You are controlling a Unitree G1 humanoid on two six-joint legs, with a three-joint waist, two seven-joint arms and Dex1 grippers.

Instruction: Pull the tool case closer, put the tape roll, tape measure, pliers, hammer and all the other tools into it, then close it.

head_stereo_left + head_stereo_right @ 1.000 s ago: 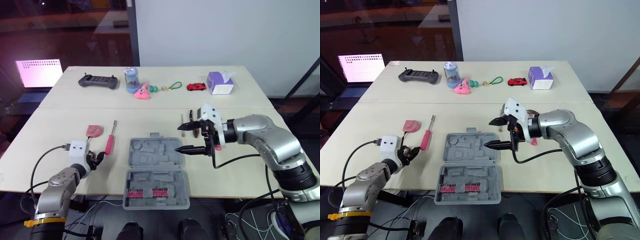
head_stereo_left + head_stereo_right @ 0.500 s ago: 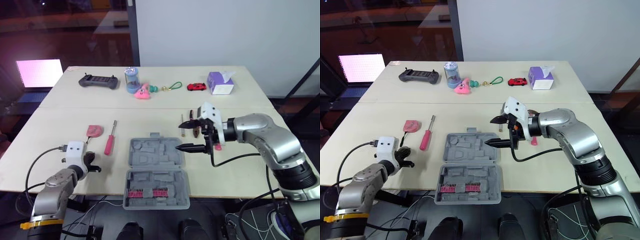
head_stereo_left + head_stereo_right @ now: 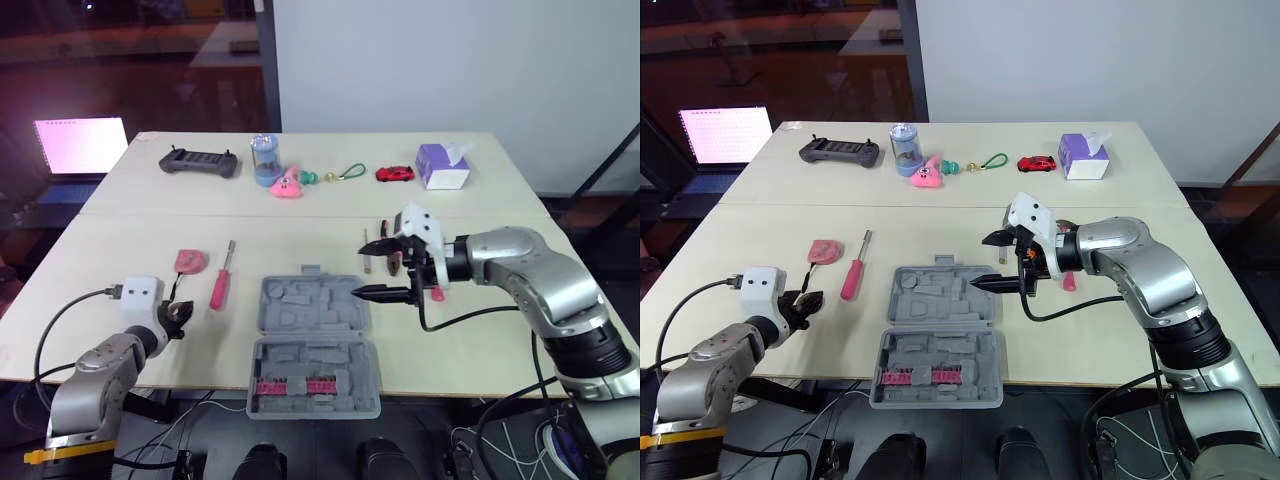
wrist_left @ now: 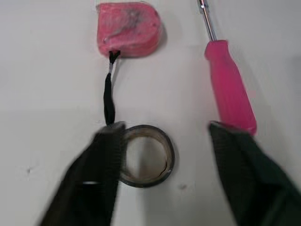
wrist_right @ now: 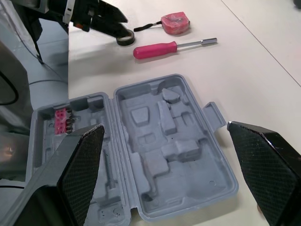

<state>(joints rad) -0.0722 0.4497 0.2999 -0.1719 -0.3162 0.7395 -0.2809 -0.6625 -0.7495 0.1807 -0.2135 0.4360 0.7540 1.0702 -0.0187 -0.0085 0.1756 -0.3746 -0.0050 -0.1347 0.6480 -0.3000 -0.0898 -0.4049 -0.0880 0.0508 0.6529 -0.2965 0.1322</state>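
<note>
The tool case (image 3: 312,345) lies open and flat at the near edge of the table (image 3: 300,228), midway between the arms, its hinge running side to side. The right wrist view looks down into its moulded recesses, all vacant, and picks out a row of pink bits (image 5: 61,122) in the near half.

The right gripper (image 3: 361,270) hangs over the right edge of the case's far half, fingers spread wide with nothing between them. A pink-ended tool (image 3: 1068,282) lies just behind it, partly covered by the arm; what it is cannot be told.

Left of the case, the pink screwdriver (image 3: 219,285) lies with its shaft pointing away from the robot, and the pink tape measure (image 3: 190,262) sits beside the shaft's far end. The left wrist view adds the tape roll (image 4: 146,162), dark and lying flat, with the measure's black strap reaching down to its rim. The left gripper (image 4: 165,128) is about half open there: one finger overlaps the roll's rim, the other stands by the butt of the screwdriver handle, and nothing is gripped.

Along the far side stand a game controller (image 3: 198,161), a blue canister (image 3: 264,158), a pink toy (image 3: 284,184), a green lanyard (image 3: 348,172), a red toy car (image 3: 393,173) and a tissue box (image 3: 441,166)
</note>
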